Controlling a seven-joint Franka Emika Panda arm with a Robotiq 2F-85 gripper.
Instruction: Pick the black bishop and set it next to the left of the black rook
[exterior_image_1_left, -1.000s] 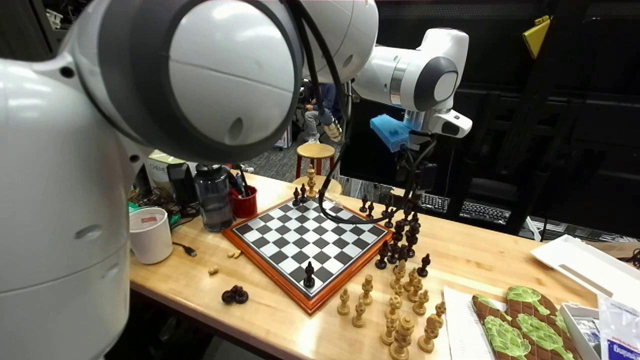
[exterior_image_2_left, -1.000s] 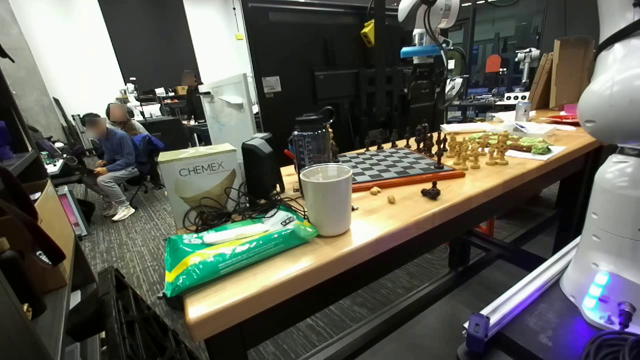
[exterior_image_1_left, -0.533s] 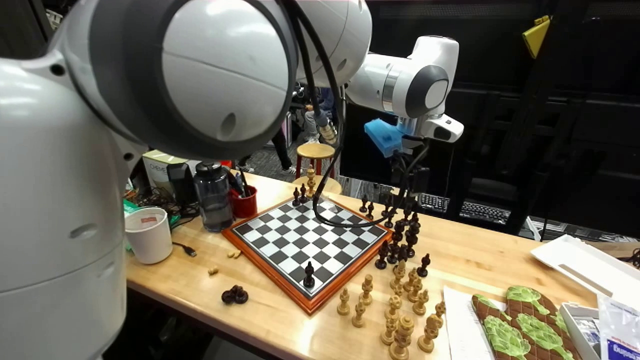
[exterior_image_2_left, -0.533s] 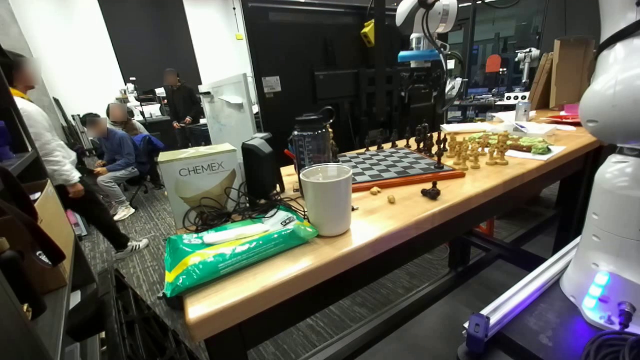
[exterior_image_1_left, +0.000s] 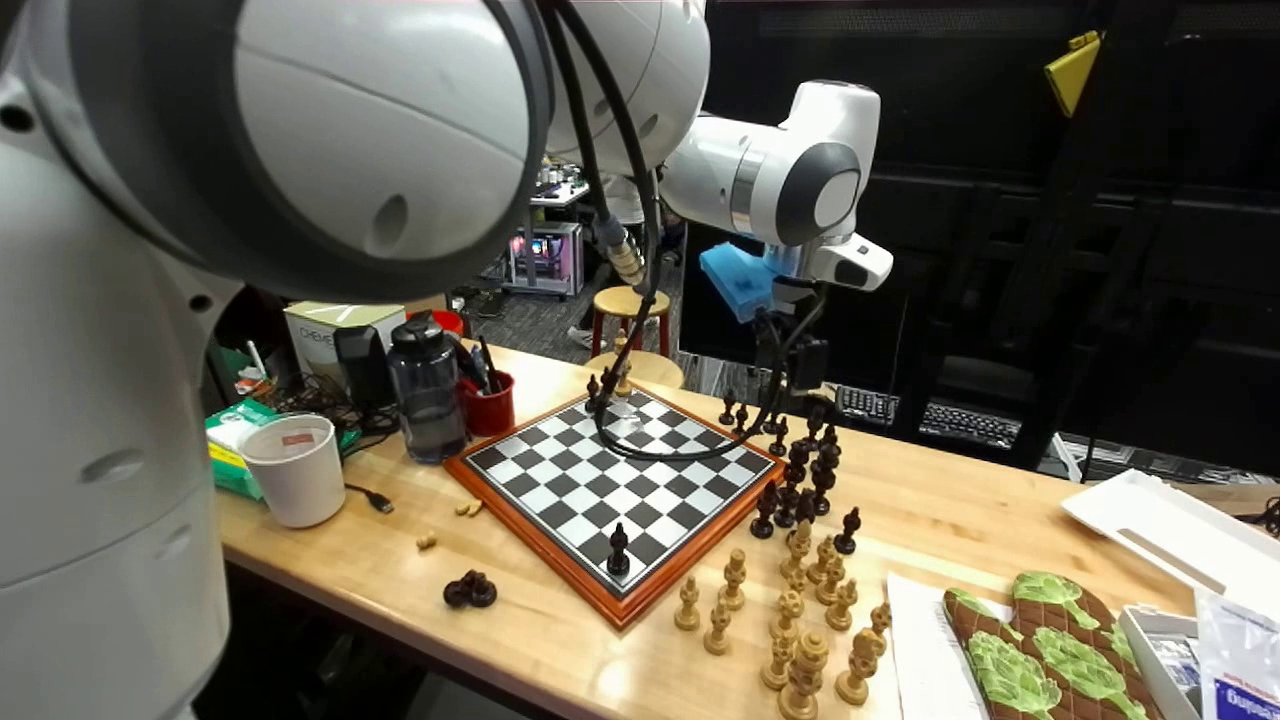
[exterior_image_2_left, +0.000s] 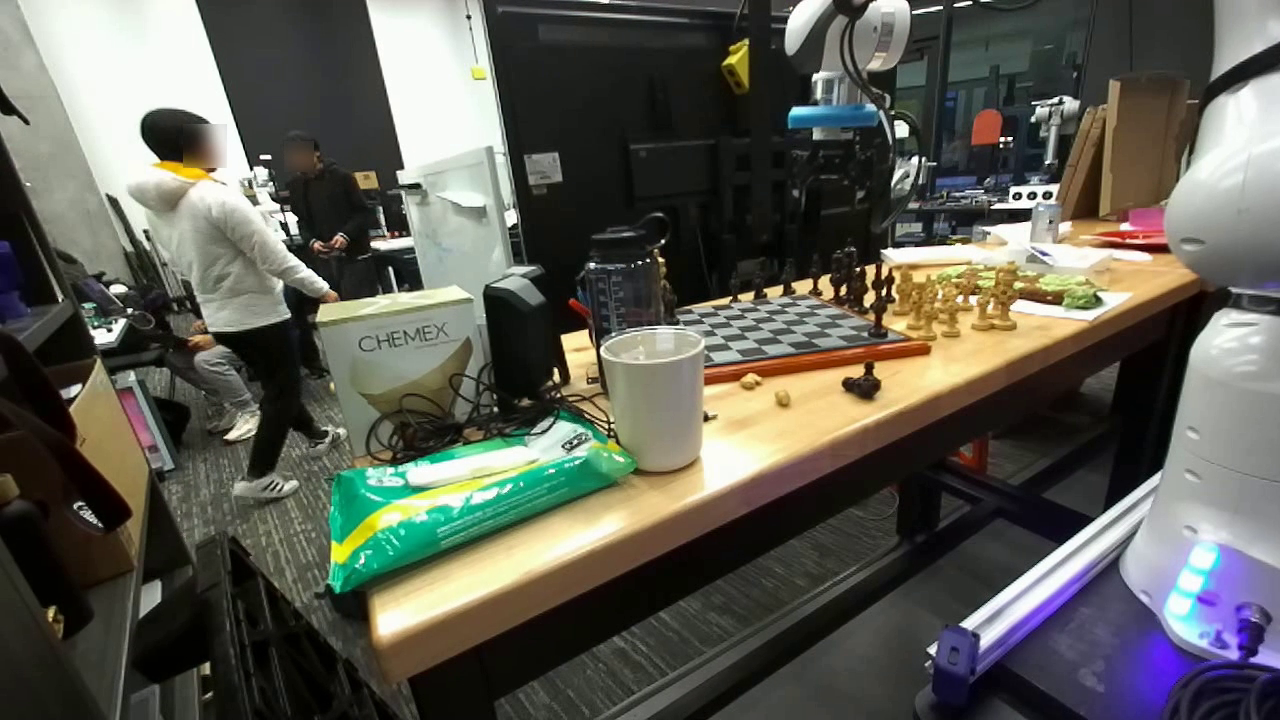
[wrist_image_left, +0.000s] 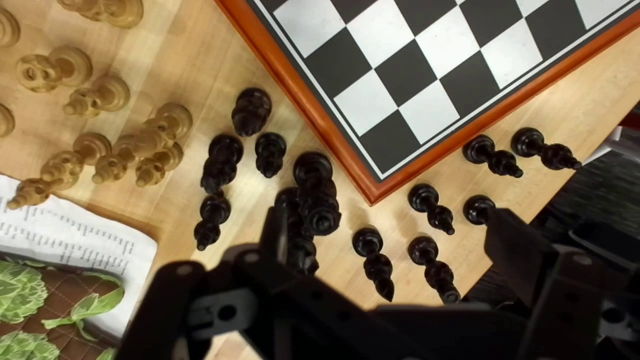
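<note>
Over the bench (exterior_image_1_left: 950, 500) reaches the arm (exterior_image_1_left: 380, 130), and the chess pieces (exterior_image_1_left: 797, 468) stand so thickly beneath its far end that any low sideways sweep could fell several at once. The chessboard (exterior_image_1_left: 590, 490) juts one corner toward them, so a descent begun too near that edge could bring a jaw down on its wooden rim. From the arm a black cable (exterior_image_1_left: 672, 457) hangs in a loop; were the arm to drop carelessly, the loop might brush a standing piece. The claw (wrist_image_left: 386, 225) hangs above the bench with its jaws spread wide and nothing in their hold, and the breadth is itself a danger, since one jaw covers part of a dark cluster (wrist_image_left: 317, 207) in the wrist view and would likely topple it by coming straight down. The likeliest black bishop (wrist_image_left: 377, 264), going by its pointed tip, though the steep angle leaves this unsure, stands upright on the bench, between the jaws as the wrist view sees it; a mistaken choice would lift the wrong piece, and an off-centre pinch on so slim a shape could tip it.
</note>
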